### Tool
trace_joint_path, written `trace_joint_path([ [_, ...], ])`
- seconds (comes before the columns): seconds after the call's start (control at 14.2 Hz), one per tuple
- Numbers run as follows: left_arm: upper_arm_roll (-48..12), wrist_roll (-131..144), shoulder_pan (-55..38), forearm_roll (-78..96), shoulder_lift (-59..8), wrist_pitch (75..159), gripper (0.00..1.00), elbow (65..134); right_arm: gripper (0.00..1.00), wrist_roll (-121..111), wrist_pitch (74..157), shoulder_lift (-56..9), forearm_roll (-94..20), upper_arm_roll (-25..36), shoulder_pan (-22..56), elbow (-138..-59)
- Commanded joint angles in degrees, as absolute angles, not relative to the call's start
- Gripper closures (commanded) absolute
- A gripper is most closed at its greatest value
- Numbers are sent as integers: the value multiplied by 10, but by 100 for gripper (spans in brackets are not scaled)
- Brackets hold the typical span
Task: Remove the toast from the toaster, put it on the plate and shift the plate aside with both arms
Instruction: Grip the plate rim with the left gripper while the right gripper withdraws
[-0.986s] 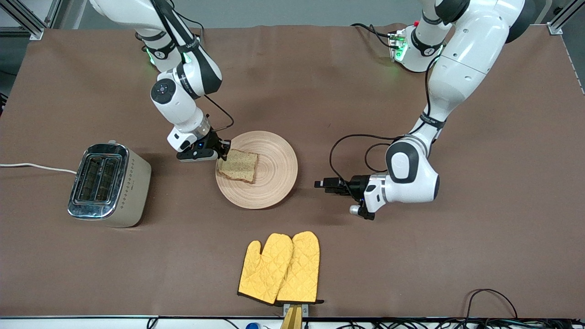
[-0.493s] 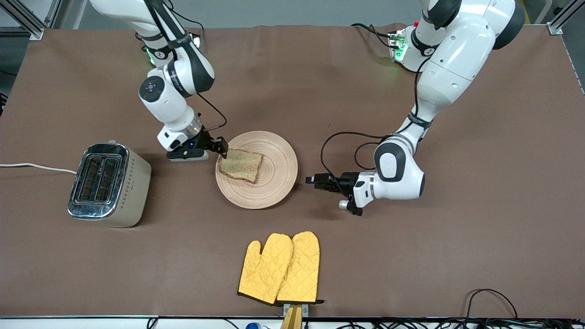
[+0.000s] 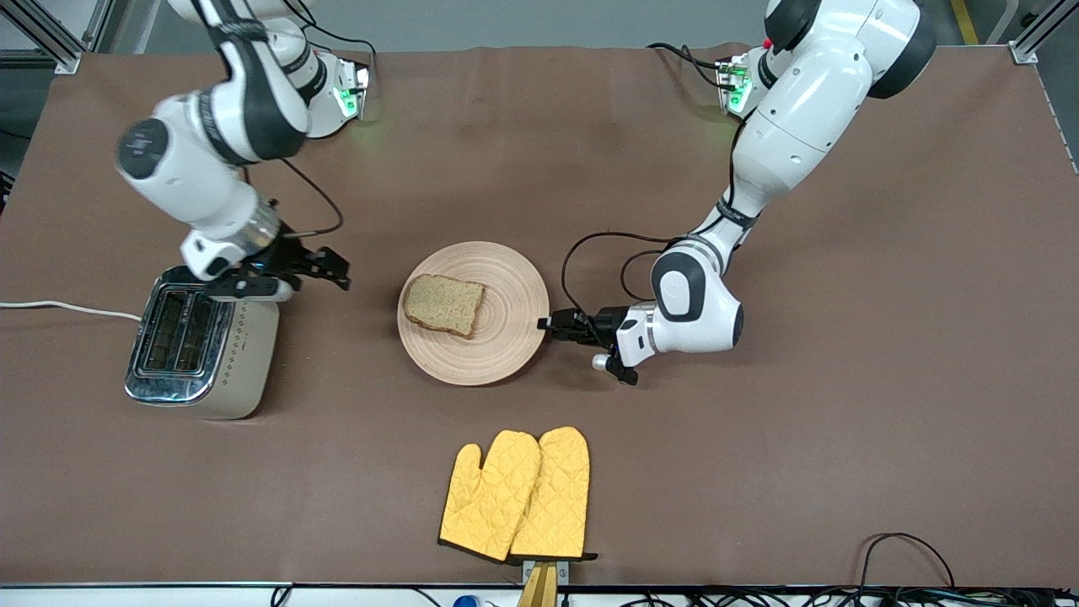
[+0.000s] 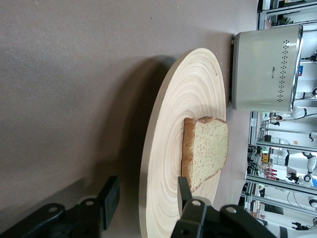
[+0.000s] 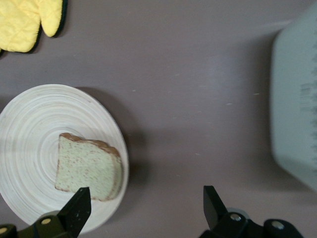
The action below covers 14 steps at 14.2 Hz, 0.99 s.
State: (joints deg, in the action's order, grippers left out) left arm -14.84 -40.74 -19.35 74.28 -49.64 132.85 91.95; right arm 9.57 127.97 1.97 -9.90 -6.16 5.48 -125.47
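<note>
The front camera looked down from high across the table [image 3: 759, 472], facing both arms. The left wrist camera sat low and close beside the plate [image 4: 168, 148]. The right wrist camera looked down from above. All three shared the plate and toaster [image 3: 201, 341].

No readable text in any view. The toaster [image 4: 266, 69] carries a small dark brand mark on its side panel beside the dot pattern, too small to make out. The arm links in the front view bear faint lettering on their black bands, likewise illegible. No numbers, labels or signs legible elsewhere.
</note>
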Motion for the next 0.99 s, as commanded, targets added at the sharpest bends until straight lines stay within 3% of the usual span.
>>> trace_joint_path([
  [0.0,-148,-417,-212,756,-501,1353,51,917,0,88,1156,30,-44,-70,13,-1169],
  [0.28,-148,-414,-220,753,-501,1356,66,920,0,9,1039,33,-40,-69,-42,-1073],
  [0.63,-148,-410,-222,753,-501,1356,98,919,0,-32,938,29,-20,-70,-82,-972],
  [0.92,-149,-399,-200,754,-480,1353,100,911,0,-54,909,31,-17,-70,-108,-926],
])
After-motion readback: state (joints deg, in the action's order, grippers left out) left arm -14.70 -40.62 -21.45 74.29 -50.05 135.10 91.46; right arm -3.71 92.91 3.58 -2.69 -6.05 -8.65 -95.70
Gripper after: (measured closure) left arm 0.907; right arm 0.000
